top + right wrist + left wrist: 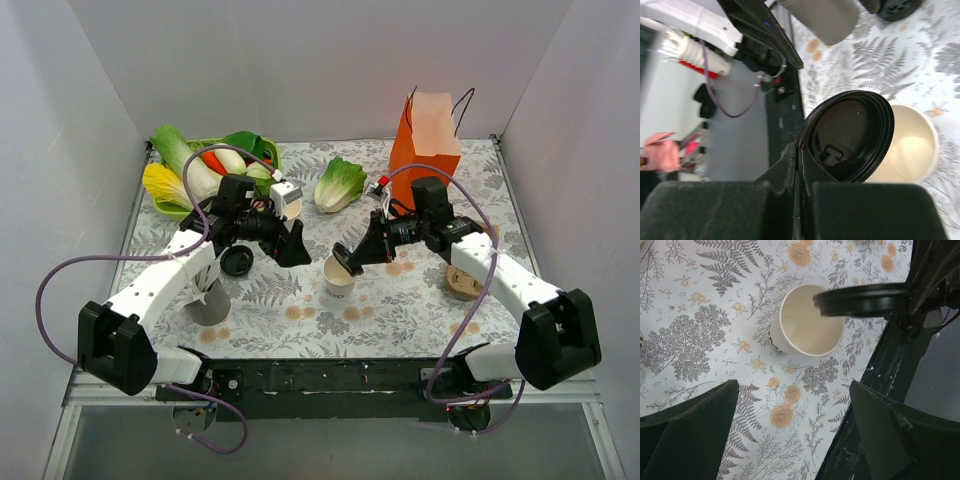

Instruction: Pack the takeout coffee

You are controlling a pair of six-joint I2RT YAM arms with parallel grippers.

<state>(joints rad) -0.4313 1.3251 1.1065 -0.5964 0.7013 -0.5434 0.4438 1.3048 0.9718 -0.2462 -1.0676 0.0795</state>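
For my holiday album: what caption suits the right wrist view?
Right claw pinches a black lid by its edge, holding it over an open white paper cup.

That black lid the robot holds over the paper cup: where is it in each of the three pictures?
Top external: the black lid is at the centre, tilted over the white cup.
Left wrist: upper right, seen edge-on, overlapping the cup's rim.
Right wrist: centre, round face to the camera.
Shared landmark: the open white cup, right beside the lid in every view.

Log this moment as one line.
right gripper: shut on black lid tilted over open cup | left gripper: open, above table | orange bag: upright
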